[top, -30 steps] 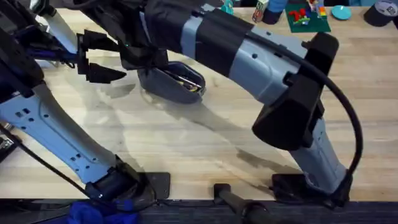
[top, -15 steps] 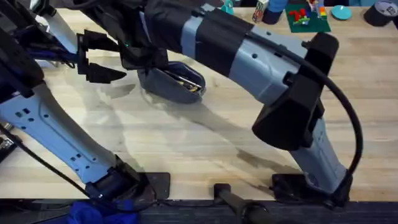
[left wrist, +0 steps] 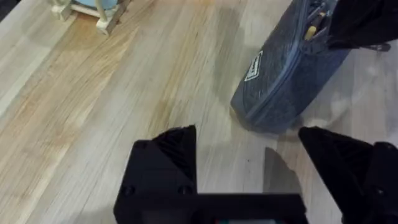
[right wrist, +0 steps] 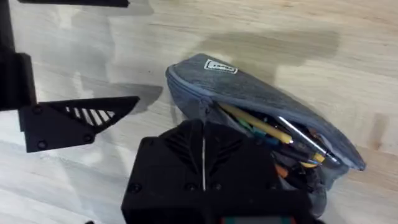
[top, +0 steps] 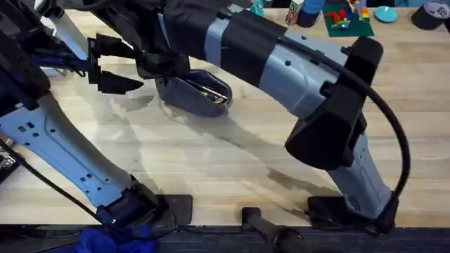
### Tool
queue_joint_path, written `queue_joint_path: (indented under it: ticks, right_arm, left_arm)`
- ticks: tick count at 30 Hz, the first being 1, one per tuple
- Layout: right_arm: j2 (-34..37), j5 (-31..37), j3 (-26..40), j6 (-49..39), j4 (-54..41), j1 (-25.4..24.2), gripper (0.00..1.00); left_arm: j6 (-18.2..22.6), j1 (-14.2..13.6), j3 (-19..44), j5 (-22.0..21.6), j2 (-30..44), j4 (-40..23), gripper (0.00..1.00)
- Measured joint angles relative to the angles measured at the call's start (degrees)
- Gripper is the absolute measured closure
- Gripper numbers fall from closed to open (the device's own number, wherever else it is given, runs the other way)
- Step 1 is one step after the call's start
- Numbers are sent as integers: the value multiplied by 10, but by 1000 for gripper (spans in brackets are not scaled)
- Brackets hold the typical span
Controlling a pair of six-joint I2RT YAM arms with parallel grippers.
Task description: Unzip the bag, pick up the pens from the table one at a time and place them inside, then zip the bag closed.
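Observation:
The blue-grey bag (top: 199,93) lies on the table (top: 232,161) at the back left of centre, its zipper open. Several pens (right wrist: 273,130) lie inside it, a yellow one and a silver one among them. My right gripper (right wrist: 203,127) has reached across and sits over the bag's open zipper edge, fingers pressed together. What they pinch is hidden. My left gripper (top: 112,67) hovers open just left of the bag (left wrist: 280,81), with nothing between its fingers (left wrist: 168,152).
A green board (top: 348,20) with small coloured pieces, a teal object (top: 385,13) and a black roll (top: 429,14) sit along the far right edge. A wooden item (left wrist: 93,9) stands beyond the left gripper. Bare wood spreads across the front and middle.

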Motion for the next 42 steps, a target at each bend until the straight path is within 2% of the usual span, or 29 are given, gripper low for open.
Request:
queue_joint_path:
  ticks: [4, 10, 15, 20, 25, 31, 38, 42]
  right_arm:
    - [0, 0, 0, 0, 0, 0, 971]
    - [0, 2, 0, 0, 0, 0, 971]
    - [0, 2, 0, 0, 0, 0, 971]
    - [0, 2, 0, 0, 0, 0, 971]
    - [0, 2, 0, 0, 0, 0, 971]
    - [0, 2, 0, 0, 0, 0, 969]
    - [0, 2, 0, 0, 0, 0, 972]
    - [0, 4, 0, 0, 1, -1, 971]
  left_arm:
    - [0, -18, 0, 0, 0, 0, 8]
    - [0, -63, 0, 0, 0, 0, 2]
    - [0, -93, 0, 0, 0, 0, 67]
    - [0, -112, 0, -5, 0, 0, 70]
    - [0, -117, 0, -12, 0, 0, 112]
    - [0, -117, 0, -20, 0, 0, 264]
    - [0, -117, 0, -26, 0, -5, 550]
    - [0, -117, 0, -33, 0, -14, 883]
